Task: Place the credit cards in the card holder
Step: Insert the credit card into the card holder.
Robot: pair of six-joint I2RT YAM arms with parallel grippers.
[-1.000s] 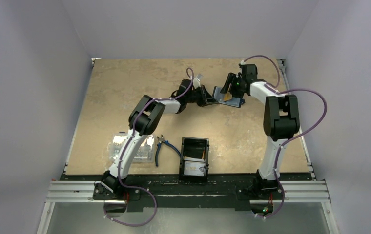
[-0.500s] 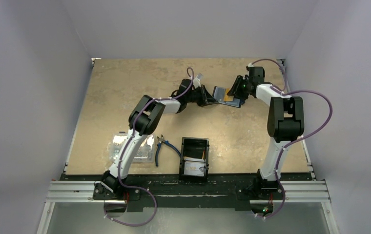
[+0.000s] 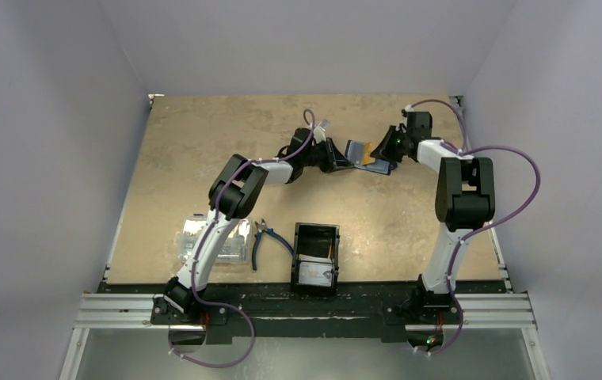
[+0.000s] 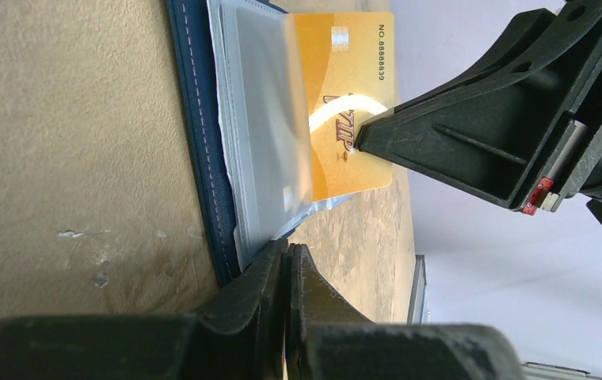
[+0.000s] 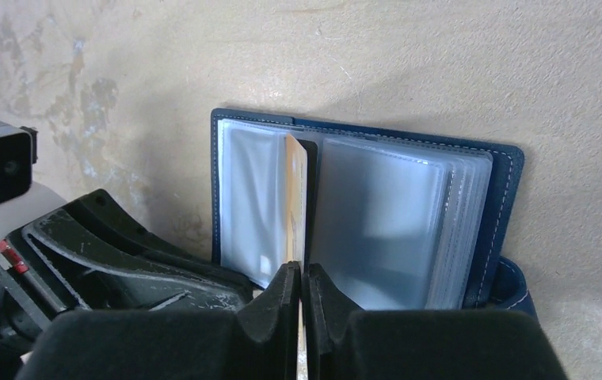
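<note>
A: Holder, where?

B: Card holder [image 5: 393, 222] lies open on the far middle of the worktop [image 3: 203, 158], between the two hands. Navy cover down, clear sleeves facing up.

A: Left hand?

B: Left hand [image 4: 286, 253] has its fingers pressed together, pinching the holder's edge at a corner of the sleeves.

A: Right?

B: Right hand [image 5: 299, 273] is closed on the orange card [image 4: 345, 95], gripping one long edge. The opposite long edge is tucked under a clear sleeve, with the printed half showing. From the right wrist the card is seen edge-on, near the holder's fold.

A: Anything else?

B: Black tray [image 3: 316, 229] at the near edge, a white card [image 3: 316, 274] lying in it. Blue-handled pliers [image 3: 266, 237] just to its left. Clear box [image 3: 234, 241] further left, partly under the left arm. All well apart from the holder.
</note>
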